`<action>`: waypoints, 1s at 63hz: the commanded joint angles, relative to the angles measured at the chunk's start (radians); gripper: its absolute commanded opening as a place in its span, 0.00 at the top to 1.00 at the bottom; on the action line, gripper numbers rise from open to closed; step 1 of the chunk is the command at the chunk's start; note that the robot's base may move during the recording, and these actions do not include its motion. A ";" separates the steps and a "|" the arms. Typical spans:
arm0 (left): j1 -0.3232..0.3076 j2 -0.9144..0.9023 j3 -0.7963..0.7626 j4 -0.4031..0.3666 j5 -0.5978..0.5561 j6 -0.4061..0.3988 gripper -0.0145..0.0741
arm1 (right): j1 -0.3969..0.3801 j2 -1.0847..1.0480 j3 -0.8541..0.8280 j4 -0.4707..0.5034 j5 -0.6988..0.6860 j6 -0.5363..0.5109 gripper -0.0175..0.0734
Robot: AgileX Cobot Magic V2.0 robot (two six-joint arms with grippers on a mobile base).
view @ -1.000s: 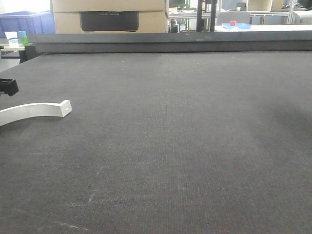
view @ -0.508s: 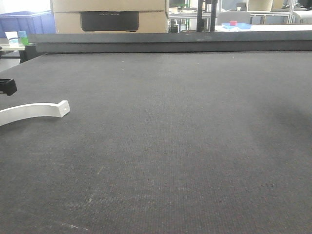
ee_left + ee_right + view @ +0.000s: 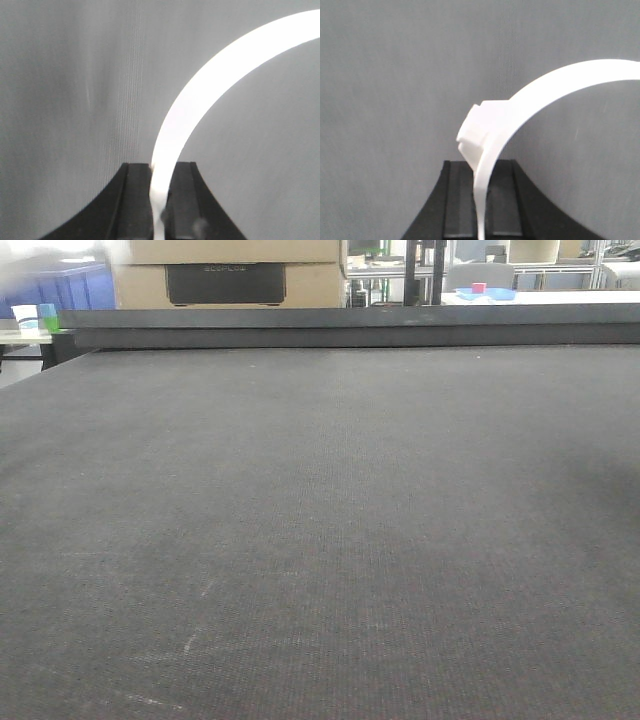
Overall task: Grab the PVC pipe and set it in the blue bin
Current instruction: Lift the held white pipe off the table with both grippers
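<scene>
PVC pipe (image 3: 200,85) sits pinched between the two black fingers of the left gripper (image 3: 160,170), its white arc sweeping up and off to the right above a grey surface. The right gripper (image 3: 482,167) is likewise closed on a white PVC pipe (image 3: 560,80), gripped just below the blocky fitting (image 3: 477,127), and this arc also bends away to the right. I cannot tell whether the two wrist views show one piece or two. In the front view, neither pipe nor grippers appear on the dark table mat (image 3: 320,540). Beyond its far edge stand a cardboard box (image 3: 225,275) and, blurred at the top left, the blue bin (image 3: 60,285).
</scene>
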 commanded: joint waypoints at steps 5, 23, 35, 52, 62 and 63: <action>-0.006 -0.175 0.087 -0.035 -0.229 -0.004 0.96 | -0.001 -0.088 0.000 -0.061 -0.071 -0.012 0.99; -0.006 -0.496 0.327 -0.035 -0.462 0.000 0.96 | -0.001 -0.335 0.195 -0.098 -0.304 -0.017 0.99; -0.006 -0.677 0.405 -0.033 -0.478 0.000 0.96 | -0.001 -0.519 0.312 -0.109 -0.336 -0.017 0.99; -0.021 -0.720 0.410 -0.063 -0.543 0.000 0.96 | -0.001 -0.659 0.316 -0.104 -0.353 -0.017 0.99; -0.102 -0.720 0.410 -0.067 -0.564 0.000 0.96 | -0.001 -0.690 0.316 -0.104 -0.353 -0.017 0.99; -0.110 -0.720 0.410 -0.067 -0.564 0.000 0.96 | -0.001 -0.690 0.316 -0.104 -0.353 -0.017 0.99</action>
